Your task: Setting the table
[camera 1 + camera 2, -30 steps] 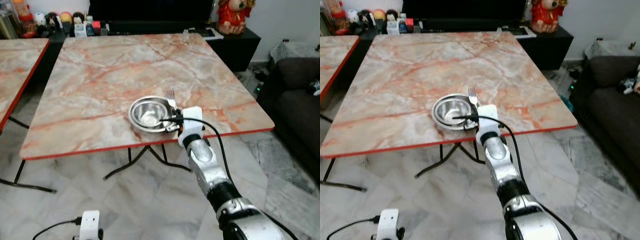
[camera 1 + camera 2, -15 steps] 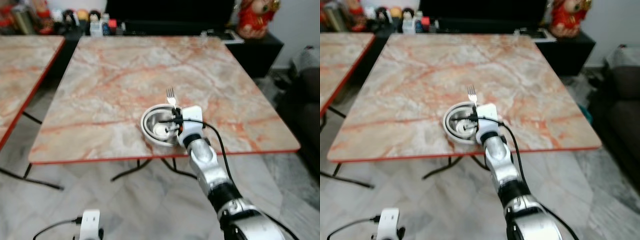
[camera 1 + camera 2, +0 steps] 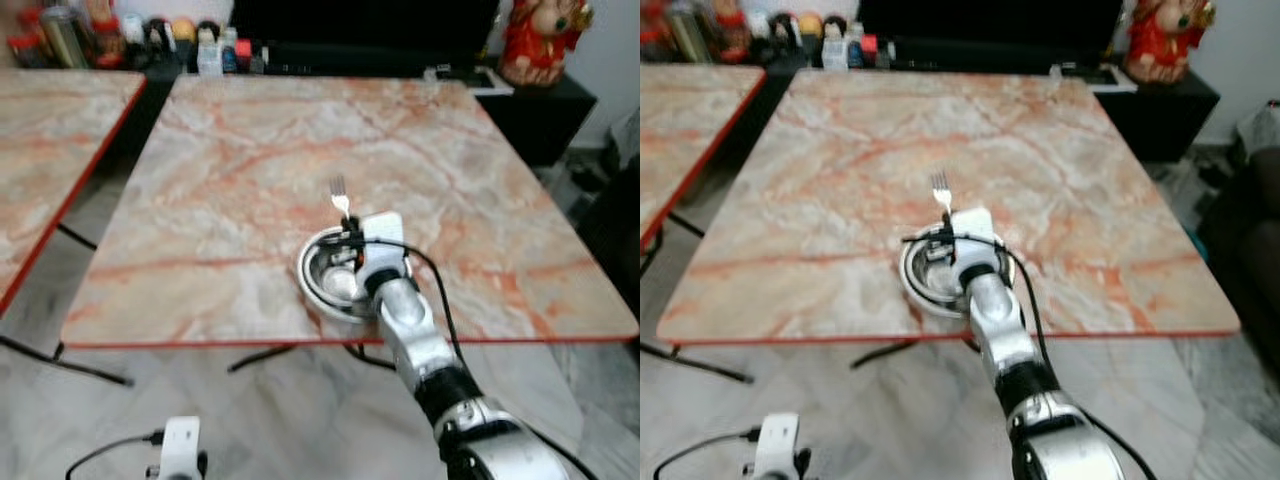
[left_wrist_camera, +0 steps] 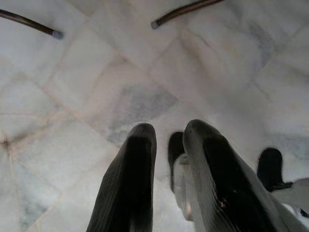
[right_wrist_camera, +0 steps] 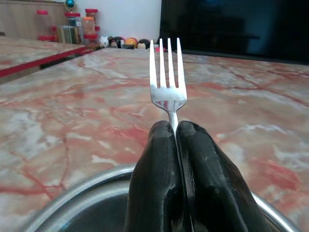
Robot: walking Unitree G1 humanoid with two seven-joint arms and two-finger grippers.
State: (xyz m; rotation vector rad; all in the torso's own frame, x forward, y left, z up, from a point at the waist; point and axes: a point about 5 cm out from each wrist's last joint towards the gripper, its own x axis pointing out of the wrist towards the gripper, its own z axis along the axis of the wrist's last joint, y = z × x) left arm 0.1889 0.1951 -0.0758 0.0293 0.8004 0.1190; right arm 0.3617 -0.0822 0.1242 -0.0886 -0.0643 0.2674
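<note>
right pincer (image 3: 945,232) clamps fork (image 3: 939,189) | over steel bowl (image 3: 925,285) | marble table (image 3: 840,150)

The whole scene is shifted by camera movement, so the marble table (image 3: 200,180) is seen from nearer and more squarely than a second ago. The steel bowl (image 3: 325,285) is now overlapped by the right gripper (image 3: 347,235), which was beside its rim before. The fork (image 5: 167,79) is carried further over the bowl, tines pointing up the table.
</note>
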